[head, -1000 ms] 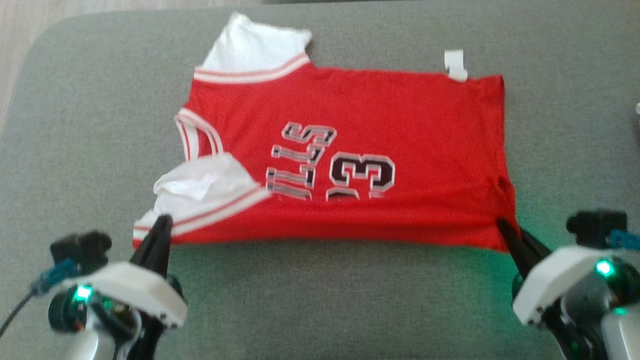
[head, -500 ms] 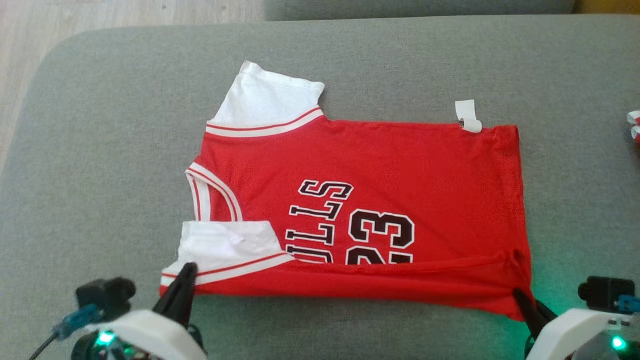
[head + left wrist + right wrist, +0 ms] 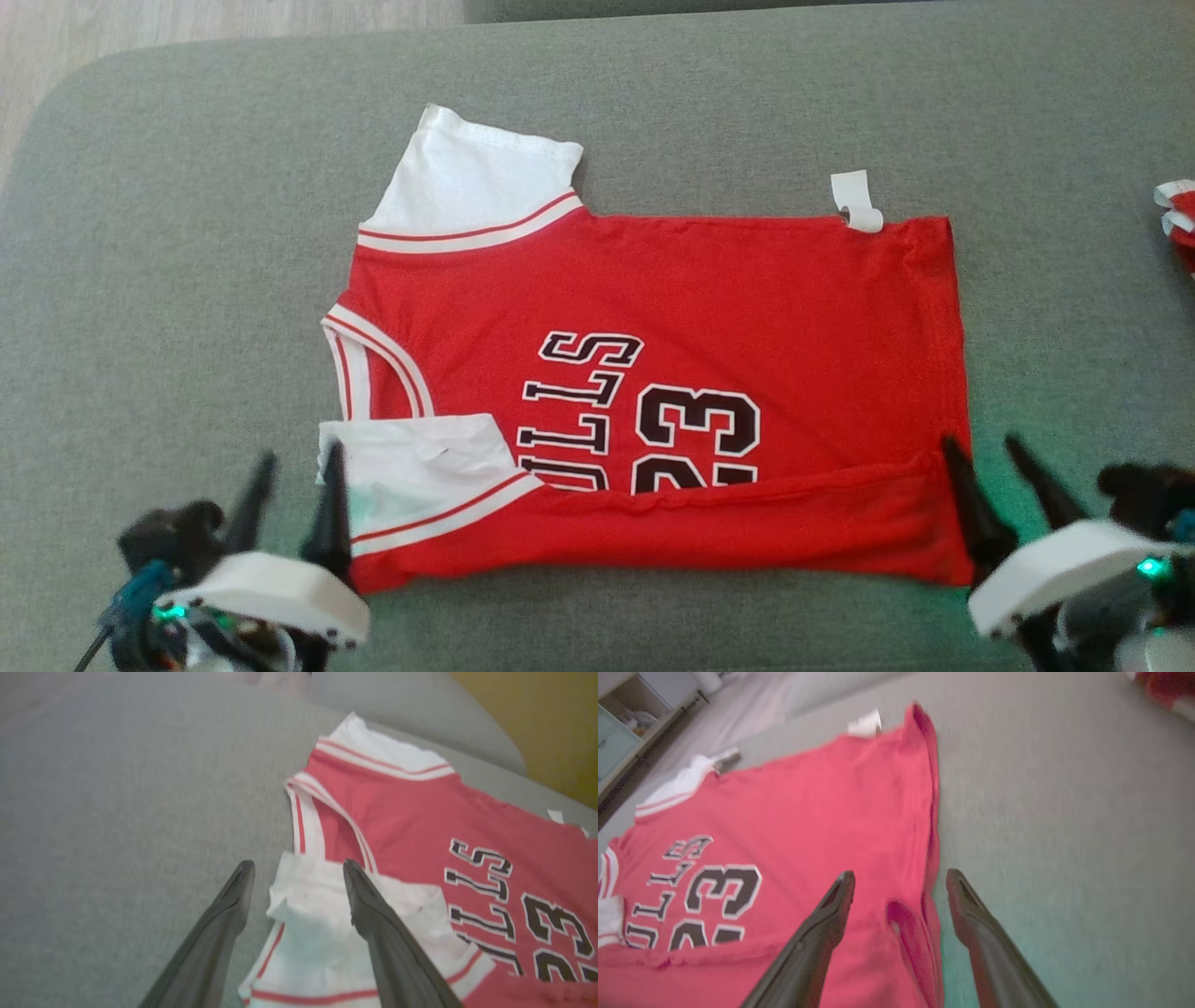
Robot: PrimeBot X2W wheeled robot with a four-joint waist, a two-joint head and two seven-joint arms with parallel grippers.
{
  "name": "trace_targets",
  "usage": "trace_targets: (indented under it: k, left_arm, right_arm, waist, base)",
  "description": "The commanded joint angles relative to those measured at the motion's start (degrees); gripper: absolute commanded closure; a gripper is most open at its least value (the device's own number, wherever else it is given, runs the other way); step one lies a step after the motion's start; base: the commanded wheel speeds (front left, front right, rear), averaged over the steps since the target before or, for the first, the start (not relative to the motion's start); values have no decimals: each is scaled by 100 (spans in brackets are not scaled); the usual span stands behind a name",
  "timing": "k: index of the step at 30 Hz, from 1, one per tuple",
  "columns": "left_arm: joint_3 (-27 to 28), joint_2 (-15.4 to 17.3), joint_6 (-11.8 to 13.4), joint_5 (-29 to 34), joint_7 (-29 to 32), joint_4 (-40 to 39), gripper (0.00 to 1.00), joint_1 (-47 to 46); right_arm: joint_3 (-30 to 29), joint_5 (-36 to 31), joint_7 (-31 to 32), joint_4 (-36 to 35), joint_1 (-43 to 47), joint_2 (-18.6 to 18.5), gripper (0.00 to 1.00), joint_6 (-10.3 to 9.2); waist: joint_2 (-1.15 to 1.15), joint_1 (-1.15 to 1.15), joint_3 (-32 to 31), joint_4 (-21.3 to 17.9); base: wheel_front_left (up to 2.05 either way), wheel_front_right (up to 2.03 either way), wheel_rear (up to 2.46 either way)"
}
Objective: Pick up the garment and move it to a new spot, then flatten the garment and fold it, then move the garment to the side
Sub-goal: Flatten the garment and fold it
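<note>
Jersey (image 3: 653, 308) flat on cushion (image 3: 168, 233), near edge folded over.
Left gripper (image 3: 301, 455) spread astride sleeve (image 3: 420, 467), right gripper (image 3: 980, 441) spread astride hem corner (image 3: 934, 551); I judge it light, limp, slippery, so I'd pinch those corners.

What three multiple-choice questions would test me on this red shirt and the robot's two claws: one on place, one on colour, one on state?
1. Where does the shirt lie?
A) on a grey cushion
B) on a wooden table
C) in a basket

2. What colour are its sleeves?
A) blue
B) white
C) black

3. How do the left gripper and right gripper stand?
A) both shut on cloth
B) one open, one shut
C) both open

Answers:
1 A, grey fabric surrounds the shirt on every side.
2 B, both sleeves are white with red-striped trim.
3 C, each gripper shows two fingers spread apart, astride the shirt's edge.
</note>
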Motion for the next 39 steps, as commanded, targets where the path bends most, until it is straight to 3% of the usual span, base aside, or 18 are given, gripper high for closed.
trace_targets:
  k: [1,5,10,21,25,30,35,39]
  left_arm:
    - [290,82,96,219,-287,-269,0,-330]
    - [293,192,418,979,-999,-501,0,-535]
    - [217,294,683,1552,-1329,-634,0,-750]
    - [117,321,749,1637,-1229,-520,0,-831]
    - [36,339,539,1564,-1100,-402,0,-1251]
    - [-212,216,68,1474,-700,158,0,-2634]
    - [-504,-152,-448,1358,-284,1472,0,-4291]
    - [-629,-440,-715,1338,-217,2814,0,-5329]
  right_arm:
    - [115,-153,-190,-355,-280,-150,0,-4]
    - [128,-609,-571,-883,-515,-158,0,-4]
    - [146,-1012,-678,-1437,-675,-114,0,-4]
    - [140,-1030,-472,-1874,-581,85,0,-4]
    - [130,-992,-426,-1946,-648,106,0,-4]
    - [104,-979,-360,-2081,-842,87,0,-4]
    - [117,-957,-311,-2160,-1084,49,0,-4]
    - [181,-936,-280,-2174,-1266,8,0,-4]
  waist:
    - [0,0,-4,14]
    - [0,0,-24,33]
    - [0,0,-79,35]
    - [0,0,-16,-32]
    - [0,0,179,-44]
    - [0,0,636,-52]
    - [0,0,1130,-112]
    - [0,0,1421,-225]
  base:
    - [0,0,0]
    - [0,0,0]
    - [0,0,0]
    - [0,0,0]
    - [0,0,0]
    - [0,0,0]
    - [0,0,0]
    - [0,0,0]
